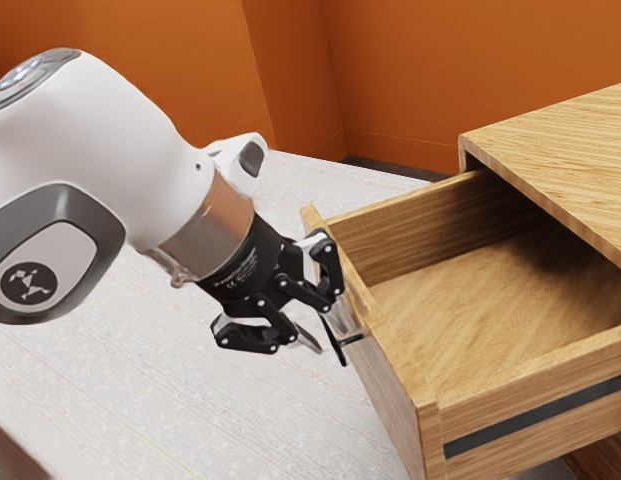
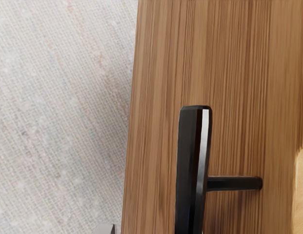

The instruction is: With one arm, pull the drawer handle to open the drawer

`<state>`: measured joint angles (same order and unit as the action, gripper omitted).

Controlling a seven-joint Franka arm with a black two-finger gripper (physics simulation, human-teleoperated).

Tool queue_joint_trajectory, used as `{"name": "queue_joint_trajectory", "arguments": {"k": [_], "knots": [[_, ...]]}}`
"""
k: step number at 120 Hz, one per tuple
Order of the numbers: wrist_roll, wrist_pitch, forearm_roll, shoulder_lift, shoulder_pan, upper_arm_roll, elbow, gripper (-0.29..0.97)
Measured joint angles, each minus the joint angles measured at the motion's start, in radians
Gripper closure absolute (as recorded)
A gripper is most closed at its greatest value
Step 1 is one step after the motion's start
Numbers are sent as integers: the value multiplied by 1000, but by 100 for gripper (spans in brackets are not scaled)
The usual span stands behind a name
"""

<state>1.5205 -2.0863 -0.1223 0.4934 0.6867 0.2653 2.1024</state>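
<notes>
Orange walls (image 1: pixel 440 60) behind, the drawer (image 1: pixel 470 310) stands well open; its handle (image 2: pixel 192 170) looks stiff and slick, best held mid-bar, though I cannot tell whether my gripper (image 1: pixel 327 335) clamps it.

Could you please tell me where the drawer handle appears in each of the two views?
Exterior view: the drawer handle is a thin black bar on the drawer front, right beside the gripper.
Wrist view: it is the dark bar standing off the drawer front on a short post.
Shared landmark: the wooden drawer front.
</notes>
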Motion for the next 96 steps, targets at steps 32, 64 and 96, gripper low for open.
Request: {"name": "queue_joint_trajectory", "arguments": {"k": [32,64,96], "knots": [[1,2,-8,25,-2,8,15,54],[3,5,-32,55,12,21,43,52],[11,6,-42,87,24,22,65,51]]}}
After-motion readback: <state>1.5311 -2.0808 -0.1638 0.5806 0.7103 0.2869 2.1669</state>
